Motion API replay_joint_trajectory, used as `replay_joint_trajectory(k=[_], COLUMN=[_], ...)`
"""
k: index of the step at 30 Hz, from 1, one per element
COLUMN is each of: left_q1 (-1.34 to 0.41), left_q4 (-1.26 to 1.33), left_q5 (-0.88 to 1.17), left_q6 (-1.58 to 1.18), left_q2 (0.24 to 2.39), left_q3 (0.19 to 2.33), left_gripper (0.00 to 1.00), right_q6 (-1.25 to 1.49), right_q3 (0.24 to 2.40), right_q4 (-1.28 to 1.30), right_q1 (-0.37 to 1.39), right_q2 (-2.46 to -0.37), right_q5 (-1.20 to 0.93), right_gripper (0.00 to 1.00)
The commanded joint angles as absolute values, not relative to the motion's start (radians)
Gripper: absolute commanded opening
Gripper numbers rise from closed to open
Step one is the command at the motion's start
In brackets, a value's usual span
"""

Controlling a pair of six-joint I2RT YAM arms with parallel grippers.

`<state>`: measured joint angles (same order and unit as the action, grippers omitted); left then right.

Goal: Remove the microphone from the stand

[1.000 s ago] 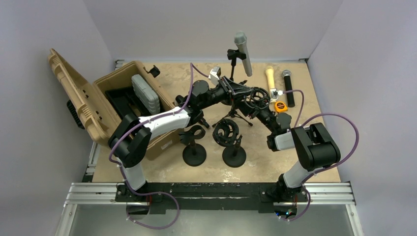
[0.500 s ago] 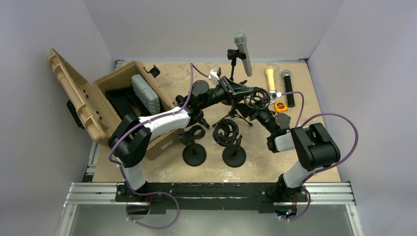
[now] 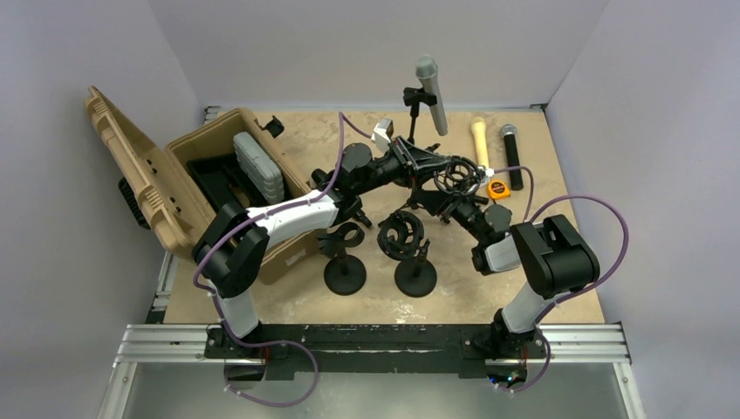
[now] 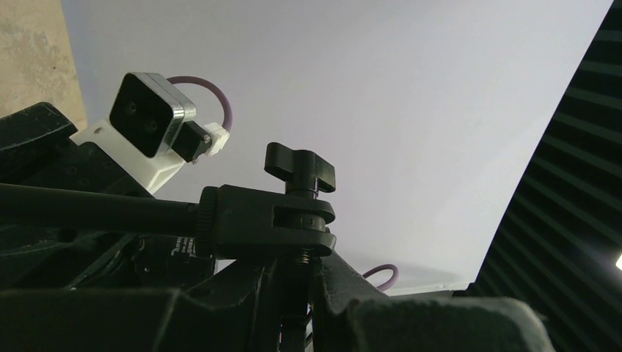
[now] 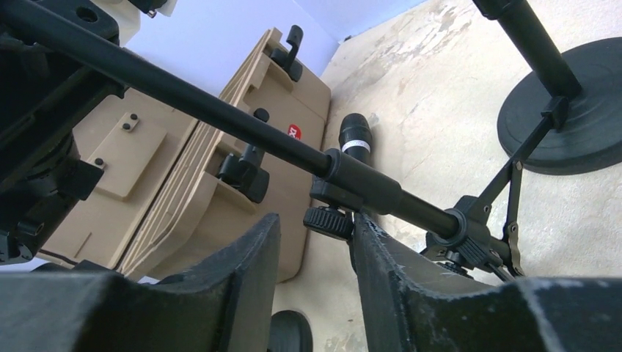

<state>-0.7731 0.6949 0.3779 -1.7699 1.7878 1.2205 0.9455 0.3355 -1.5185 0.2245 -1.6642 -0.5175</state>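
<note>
A grey microphone [image 3: 431, 94] sits upright in the clip at the top of a black tripod stand [image 3: 410, 208] at the back of the table. My left gripper [image 3: 417, 161] is shut on the stand. In the left wrist view its jaws [image 4: 297, 268] close on the threaded post just under the boom clamp [image 4: 268, 224]. My right gripper [image 3: 449, 190] is open beside the stand's tube. In the right wrist view [image 5: 314, 235] a knurled knob [image 5: 330, 221] lies at the tip of the right finger, under the black pole [image 5: 220, 117]. The microphone does not show in either wrist view.
An open tan case [image 3: 218, 175] holding a grey box [image 3: 259, 164] stands at the left. Two round-base holders [image 3: 345, 271] [image 3: 415, 275] stand in front. A beige microphone [image 3: 479, 138], a black microphone [image 3: 511, 155] and an orange tape measure [image 3: 497, 188] lie at the back right.
My right arm has moved down a little. My left arm and the grey microphone have not moved.
</note>
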Motion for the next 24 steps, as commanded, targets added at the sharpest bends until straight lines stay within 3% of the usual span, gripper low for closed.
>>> replay_joint_trajectory(k=[1, 4, 9, 18, 24], left_q1=[-0.788, -0.792, -0.792, -0.797, -0.797], left_q4=[0.742, 0.742, 0.732, 0.722, 0.725], left_q5=[0.387, 0.389, 0.388, 0.379, 0.378], left_q6=[-1.790, -1.791, -1.791, -1.818, -1.842], left_q2=[1.796, 1.797, 1.793, 1.799, 1.790], left_q3=[1.238, 1.239, 1.242, 1.243, 1.250], left_gripper=[0.15, 0.15, 0.15, 0.15, 0.14], right_q6=[0.934, 0.925, 0.830, 0.608, 0.628], right_q3=[0.349, 0.373, 0.406, 0.476, 0.542], right_q4=[-1.612, -1.585, -1.401, -0.891, -0.726], right_q1=[0.229, 0.230, 0.245, 0.477, 0.584], right_q2=[-1.663, -1.656, -1.592, -1.362, -1.345], right_q5=[-0.509, -0.491, -0.378, 0.240, 0.403], right_gripper=[0.37, 0.28, 0.00, 0.00, 0.00])
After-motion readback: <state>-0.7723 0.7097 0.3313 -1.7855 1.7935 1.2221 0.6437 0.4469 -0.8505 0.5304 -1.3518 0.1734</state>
